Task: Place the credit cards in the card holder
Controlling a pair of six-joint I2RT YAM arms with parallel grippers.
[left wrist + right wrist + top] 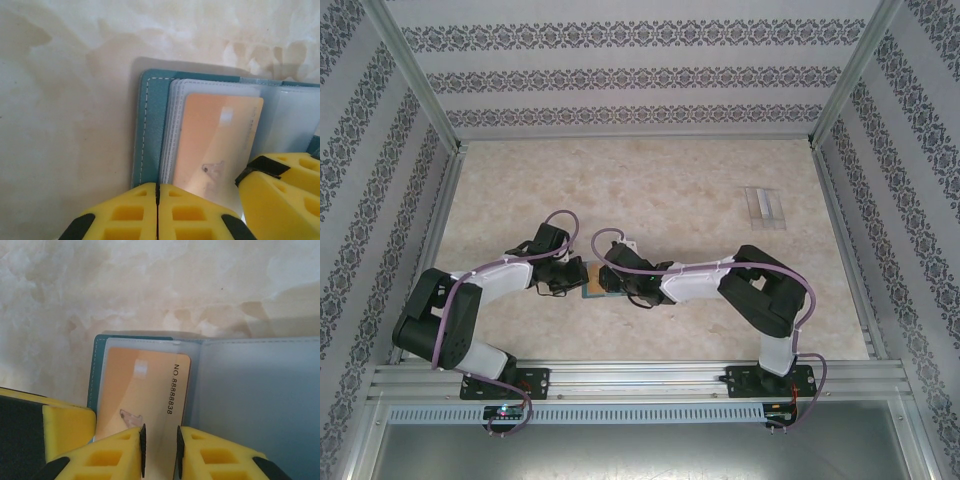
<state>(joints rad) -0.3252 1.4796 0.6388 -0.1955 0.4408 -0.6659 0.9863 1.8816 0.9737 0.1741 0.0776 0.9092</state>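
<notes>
The teal card holder (590, 281) lies open on the table between both arms. In the left wrist view its teal cover (150, 125) carries a stack of clear sleeves, and a tan-orange credit card (215, 140) lies in the top sleeve. My left gripper (158, 186) is shut at the holder's left edge, nothing visible between its pads. The right wrist view shows the same card (140, 385), printed with a number, beside the holder's pale inner page (260, 400). My right gripper (160, 432) hovers over the card's near end, jaws a narrow gap apart. Both grippers (570, 278) (612, 283) nearly touch.
A clear plastic stand (763, 207) lies at the back right of the marbled table. Patterned walls and metal posts close in the left, right and far sides. A metal rail (640, 375) runs along the near edge at the arm bases.
</notes>
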